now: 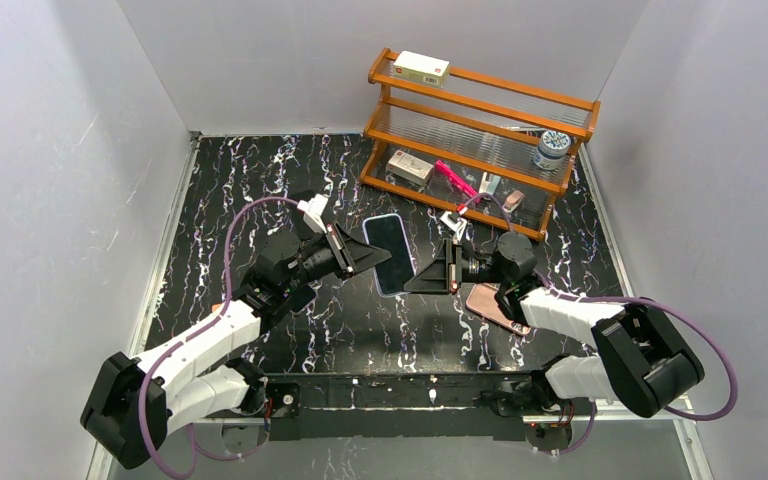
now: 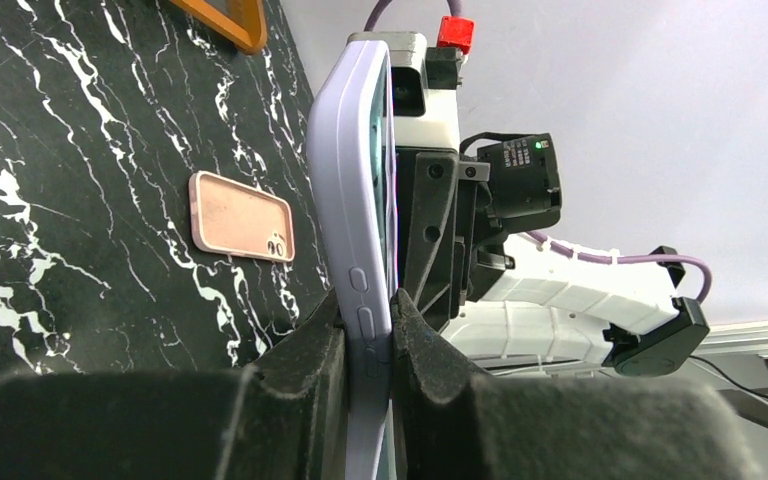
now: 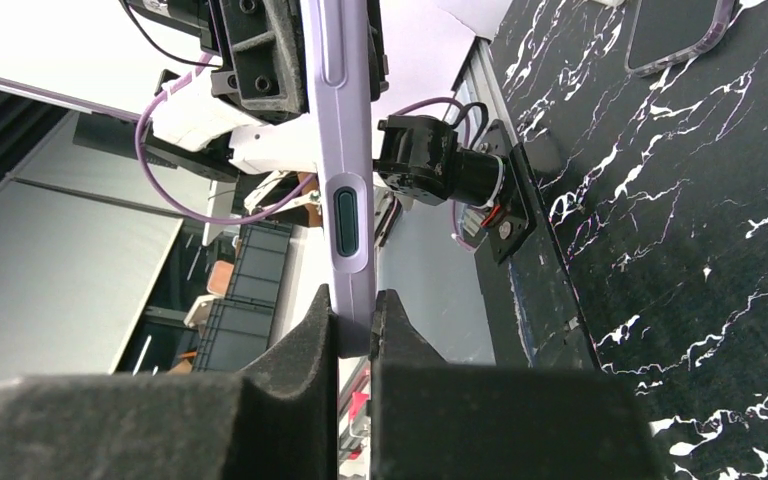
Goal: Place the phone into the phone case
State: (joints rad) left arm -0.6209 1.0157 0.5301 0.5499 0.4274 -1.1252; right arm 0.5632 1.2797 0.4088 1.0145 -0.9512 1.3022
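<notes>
Black-padded left gripper (image 2: 368, 302) and right gripper (image 3: 353, 297) both clamp the lilac phone (image 3: 345, 150) flat above the marble table (image 1: 360, 320), its left-gripper edge in what we read as the phone case (image 2: 345, 200); uneven pressing could pop it out or drop it.

Bright even overhead light, soft shadows, near fingers (image 2: 300, 400) blurred

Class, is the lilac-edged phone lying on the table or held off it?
Held off it: left gripper and right gripper jaws pinch the lilac-edged dark-screened phone above the black marbled table.
</notes>
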